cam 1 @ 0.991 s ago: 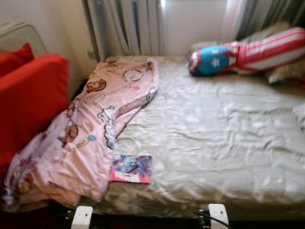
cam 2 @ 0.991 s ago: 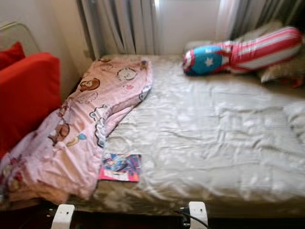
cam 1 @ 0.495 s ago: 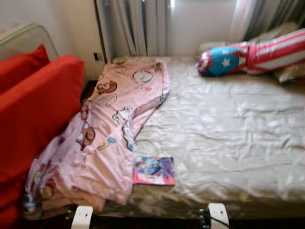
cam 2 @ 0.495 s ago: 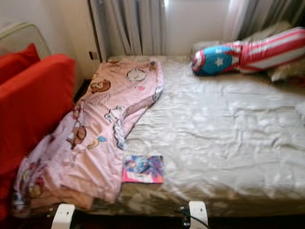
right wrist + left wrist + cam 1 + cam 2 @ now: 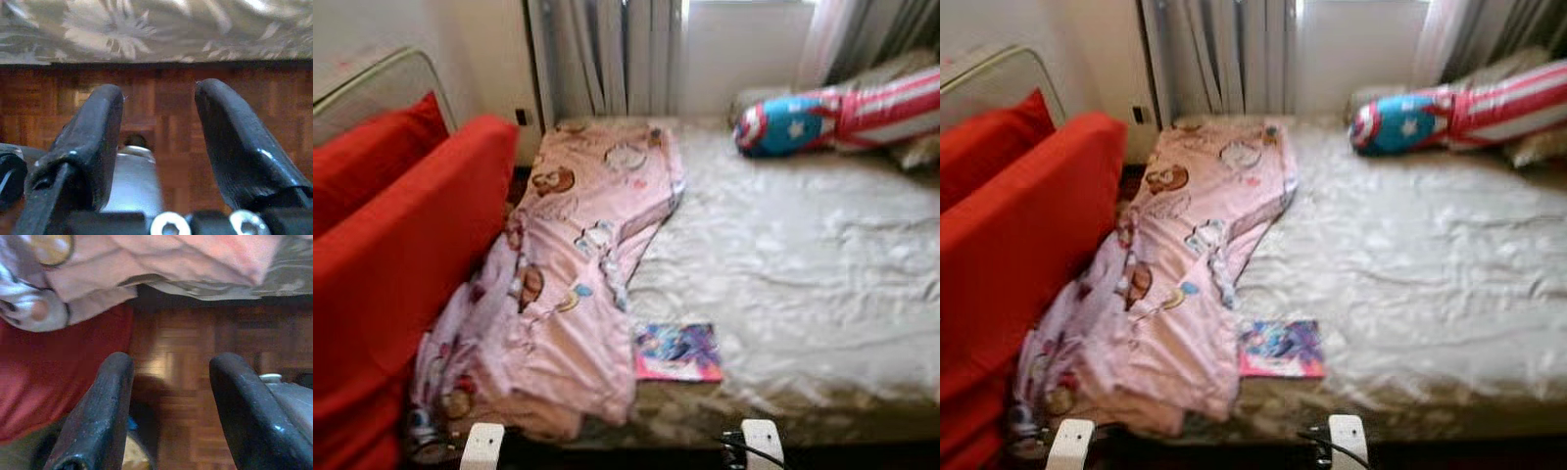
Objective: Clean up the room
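Left gripper [image 5: 168,406]: fingers apart, nothing held, over the wood floor [image 5: 195,362] below the bed edge.
Right gripper [image 5: 159,147]: fingers apart, empty – also low, above the floor.
Book [image 5: 677,352]: flat on the sheet near the bed's front edge, touching the blanket.
Blanket [image 5: 570,284]: pink, cartoon print – heaped along the bed's left side.
Sofa [image 5: 401,245]: red, left of the bed.
Pillow [image 5: 837,117]: striped, star-marked, at the far right.

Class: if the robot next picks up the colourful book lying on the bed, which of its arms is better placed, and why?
Probably the right: the book lies right of the midpoint between the arms, near the bed's front edge, beside the pink blanket. Both grippers, left and right, hang open over the floor.
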